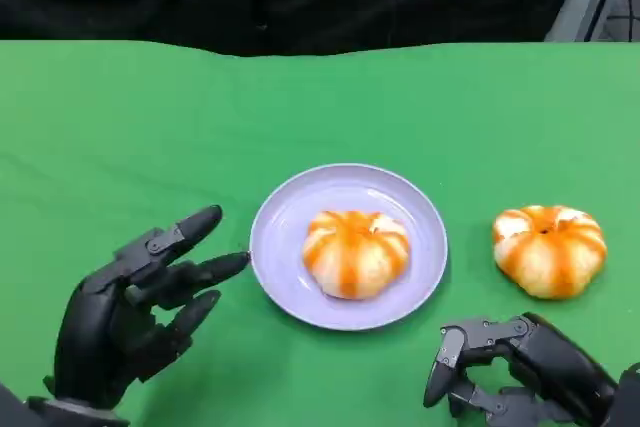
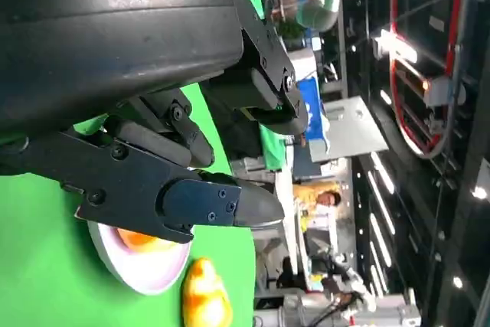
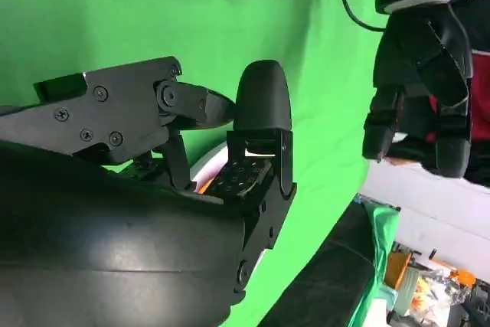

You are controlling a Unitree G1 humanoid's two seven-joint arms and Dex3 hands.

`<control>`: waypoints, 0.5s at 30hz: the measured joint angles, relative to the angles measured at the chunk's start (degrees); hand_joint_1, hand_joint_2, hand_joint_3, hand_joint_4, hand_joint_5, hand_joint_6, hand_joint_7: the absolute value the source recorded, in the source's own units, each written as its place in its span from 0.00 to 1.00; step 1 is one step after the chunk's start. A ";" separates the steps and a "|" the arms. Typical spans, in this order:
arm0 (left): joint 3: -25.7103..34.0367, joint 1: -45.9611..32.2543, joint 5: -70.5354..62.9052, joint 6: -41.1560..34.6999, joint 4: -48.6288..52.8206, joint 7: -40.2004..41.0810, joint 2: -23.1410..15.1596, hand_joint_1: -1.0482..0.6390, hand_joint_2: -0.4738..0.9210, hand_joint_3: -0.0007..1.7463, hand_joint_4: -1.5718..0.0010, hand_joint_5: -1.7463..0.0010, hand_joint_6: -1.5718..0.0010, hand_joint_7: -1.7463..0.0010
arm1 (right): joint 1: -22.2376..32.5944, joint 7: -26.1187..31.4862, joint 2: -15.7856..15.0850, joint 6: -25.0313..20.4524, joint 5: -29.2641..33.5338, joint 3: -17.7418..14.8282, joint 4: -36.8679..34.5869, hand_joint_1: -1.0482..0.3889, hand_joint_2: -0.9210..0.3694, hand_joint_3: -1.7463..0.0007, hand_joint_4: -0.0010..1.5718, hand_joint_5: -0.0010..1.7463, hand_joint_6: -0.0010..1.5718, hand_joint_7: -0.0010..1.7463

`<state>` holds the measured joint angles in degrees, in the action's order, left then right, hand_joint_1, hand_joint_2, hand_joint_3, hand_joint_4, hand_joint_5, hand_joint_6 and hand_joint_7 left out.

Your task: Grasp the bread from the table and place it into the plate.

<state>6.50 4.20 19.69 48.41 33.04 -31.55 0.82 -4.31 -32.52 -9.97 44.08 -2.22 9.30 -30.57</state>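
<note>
The robot's left hand (image 1: 135, 307) hovers over the green table (image 1: 120, 117) at about nine o'clock from the plate (image 1: 285, 222), fingers spread and holding nothing, their tips just beside the rim. One bun (image 1: 355, 252) already sits in the plate, near its middle. The second bun (image 1: 549, 250), the one left to move, lies on the cloth at three o'clock from the plate, near it but apart. It is round and pumpkin-shaped, pale cream with orange-brown stripes running down from a dimple on top, glossy and likely soft. The right hand (image 1: 520, 372) rests low at roughly six o'clock from that bun, fingers bent but parted, gripping nothing.

The risks lie ahead. A squeeze too firm could crush or dent the bun; a grip too shallow on its rounded, glazed sides could let it roll away across the cloth. The plate already holds a bun near its middle, so a careless drop could land on it, or on the rim, and tip off. The left fingers, so close to the rim, could nudge the plate.
</note>
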 measured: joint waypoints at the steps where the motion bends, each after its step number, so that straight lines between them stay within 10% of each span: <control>1: 0.04 0.01 0.00 0.13 0.05 -0.19 0.00 0.34 1.00 0.13 0.41 0.98 0.55 0.99 | 0.00 0.00 0.00 0.00 0.00 0.00 -0.02 0.67 0.00 0.73 0.46 0.90 0.50 0.62; 15: 0.58 0.09 0.03 0.68 0.87 -0.73 0.04 0.34 1.00 0.11 0.40 0.99 0.55 1.00 | -0.01 -0.02 0.00 0.03 -0.02 0.00 -0.08 0.67 0.01 0.73 0.46 0.90 0.50 0.62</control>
<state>7.08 4.28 19.72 49.09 33.92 -32.29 0.85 -4.32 -32.53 -9.97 44.11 -2.24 9.30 -30.65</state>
